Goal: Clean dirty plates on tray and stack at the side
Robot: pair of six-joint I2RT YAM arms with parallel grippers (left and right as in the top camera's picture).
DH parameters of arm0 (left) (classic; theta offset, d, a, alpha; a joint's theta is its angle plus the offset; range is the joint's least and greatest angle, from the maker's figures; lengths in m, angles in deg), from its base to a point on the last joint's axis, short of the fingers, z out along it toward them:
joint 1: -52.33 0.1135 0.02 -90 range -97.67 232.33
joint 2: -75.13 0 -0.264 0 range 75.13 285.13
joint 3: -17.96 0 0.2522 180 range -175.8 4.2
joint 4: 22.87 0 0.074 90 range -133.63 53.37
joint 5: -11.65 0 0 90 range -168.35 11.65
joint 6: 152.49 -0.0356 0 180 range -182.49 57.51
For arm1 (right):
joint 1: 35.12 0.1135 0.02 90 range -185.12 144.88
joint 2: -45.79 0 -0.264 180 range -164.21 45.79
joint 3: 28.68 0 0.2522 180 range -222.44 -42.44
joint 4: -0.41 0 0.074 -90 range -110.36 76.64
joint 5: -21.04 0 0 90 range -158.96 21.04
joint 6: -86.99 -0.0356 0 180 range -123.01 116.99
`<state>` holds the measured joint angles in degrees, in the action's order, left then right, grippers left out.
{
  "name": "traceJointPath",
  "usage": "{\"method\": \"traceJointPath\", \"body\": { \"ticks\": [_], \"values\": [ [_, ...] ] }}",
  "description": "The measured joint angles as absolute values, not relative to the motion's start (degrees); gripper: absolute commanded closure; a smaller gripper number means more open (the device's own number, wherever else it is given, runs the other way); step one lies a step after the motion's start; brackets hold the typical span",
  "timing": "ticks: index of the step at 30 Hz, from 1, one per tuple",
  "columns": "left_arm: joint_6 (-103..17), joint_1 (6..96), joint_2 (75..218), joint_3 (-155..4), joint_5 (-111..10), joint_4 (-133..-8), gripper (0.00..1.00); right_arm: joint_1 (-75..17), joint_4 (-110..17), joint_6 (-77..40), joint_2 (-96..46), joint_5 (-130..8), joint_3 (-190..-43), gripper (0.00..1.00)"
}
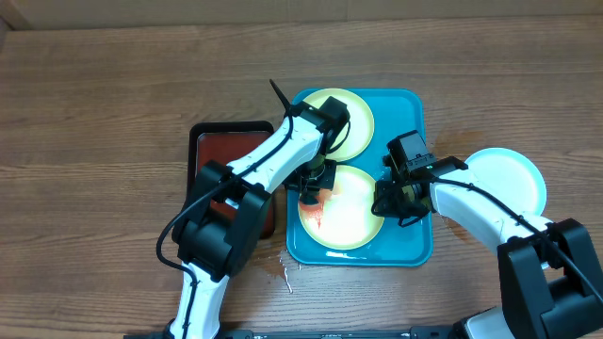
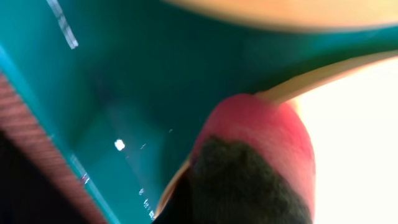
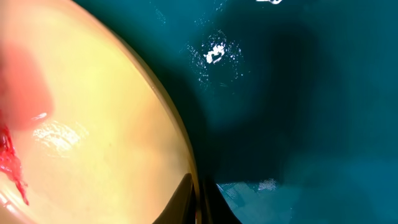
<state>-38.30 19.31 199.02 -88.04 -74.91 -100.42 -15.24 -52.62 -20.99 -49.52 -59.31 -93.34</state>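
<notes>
**Plates point(image 1: 349, 221) on tray point(image 1: 410, 245): hazards at the wiping stage**

Location. The tray lies mid-table, nearer the near edge. Two yellow-green plates sit inside it: the far plate point(image 1: 358, 127) and the near plate point(image 1: 350, 226), their rims almost touching. A blue-rimmed plate point(image 1: 513, 174) lies off the tray toward the right edge. A black tray point(image 1: 215, 146) sits on the left-edge side, partly under the left arm.

End effectors. The left gripper point(image 1: 316, 186) is down at the near plate's left rim. A blurred pink lump point(image 2: 261, 130) fills its camera, and I cannot tell if the fingers are spread or pinching. The right gripper point(image 1: 391, 200) is at the same plate's right rim. Its finger position is also unclear.

Condition. A red smear point(image 3: 11, 165) remains on the near plate.

Likely risks:
- Downward pressure at the left rim may tip the shallow plate or slide it against the far plate.
- If the right gripper gives no firm hold, the plate could spin or skate on the slick tray.
- A sideways stroke may drag red onto the tray floor.
- The right arm's elbow passes close to the blue-rimmed plate and could nudge it toward the right edge.
</notes>
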Motion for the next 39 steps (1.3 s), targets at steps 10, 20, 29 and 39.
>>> {"method": "traceJointPath", "body": {
  "ticks": [10,20,29,39],
  "values": [
    [-40.0,17.0,199.4,-88.0,-60.9,-91.0,0.96,-15.3,-53.1,-21.2,-49.5,-59.6,-93.3,0.96],
    [-40.4,15.3,199.8,-88.0,-65.5,-100.5,0.96,-15.3,-53.6,-21.2,-49.5,-59.5,-93.3,0.96],
    [-40.4,15.2,199.3,-87.3,-79.5,-100.9,0.96,-15.2,-53.5,-21.2,-49.5,-59.2,-93.3,0.96],
    [-40.4,20.3,199.2,-87.3,-69.7,-92.8,0.96,-15.3,-53.8,-21.7,-49.5,-59.4,-93.3,0.96]
  ]
}}
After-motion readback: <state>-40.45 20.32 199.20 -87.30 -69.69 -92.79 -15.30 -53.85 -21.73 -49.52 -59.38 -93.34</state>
